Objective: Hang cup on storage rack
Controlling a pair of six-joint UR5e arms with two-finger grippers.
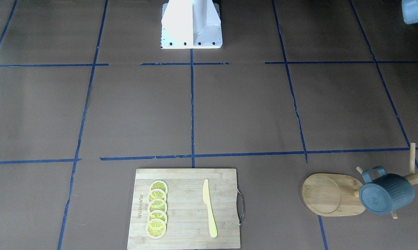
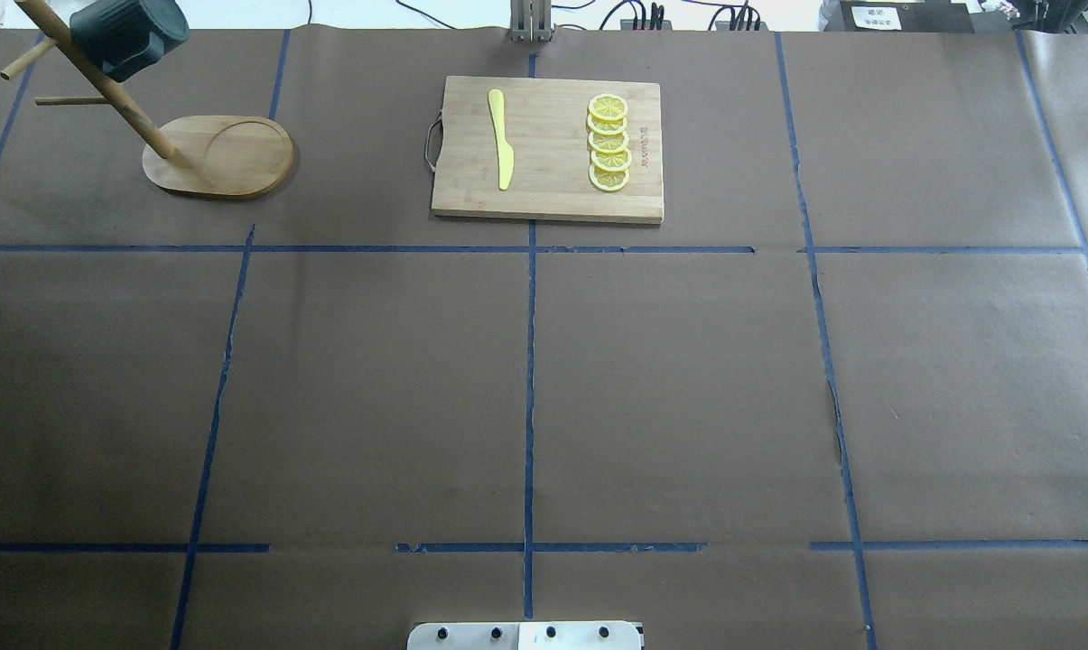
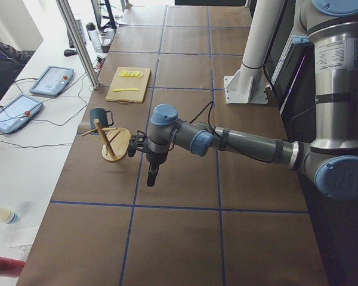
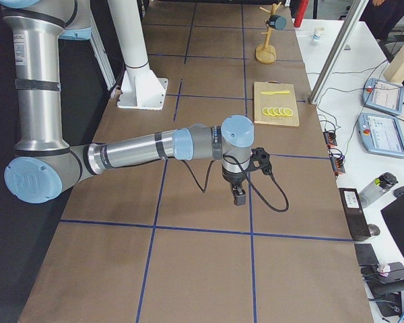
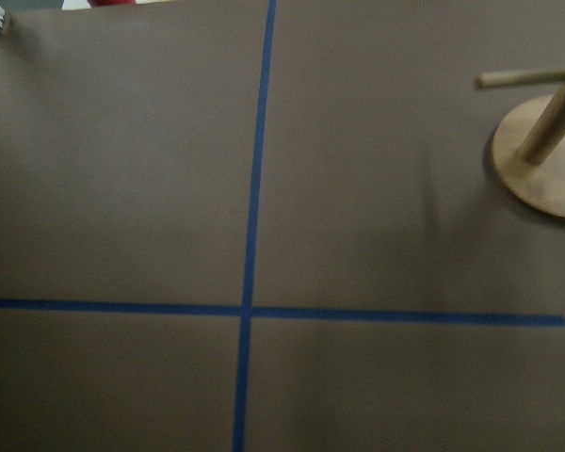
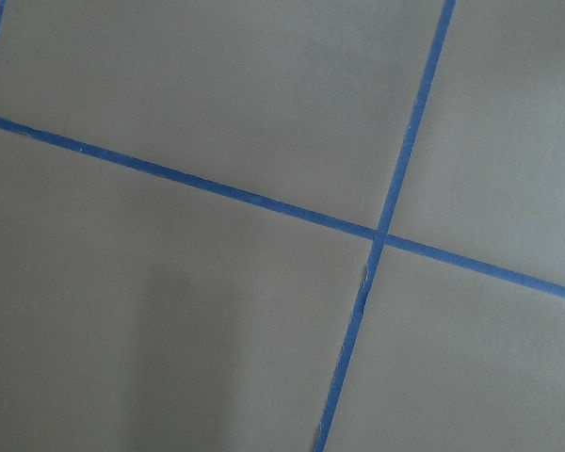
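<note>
The left gripper points down over the left end of the table, near the rack but apart from it. It shows only in the side view, and its fingers are fully open. Its wrist camera looks down on a cross of blue tape, with the rack's base and post at the right edge of that view.

The rack stands in the far left corner. Its oval base lies flat and its post is upright. The cup hangs high on the rack, clear of the table. Its handle sits over a peg, and its bottom faces right.

At the middle of the far edge lies the board, with its metal handle on the left. On the board, the yellow knife lies to the left, tip toward the near edge. To the right is a row of five overlapping lemon slices, well apart from the knife.

The robot base sits at the middle of the near edge.

Over the right end, the right gripper points down above the table, with a black cable looping beside it. It too shows only in a side view, and it is fully open.
</note>
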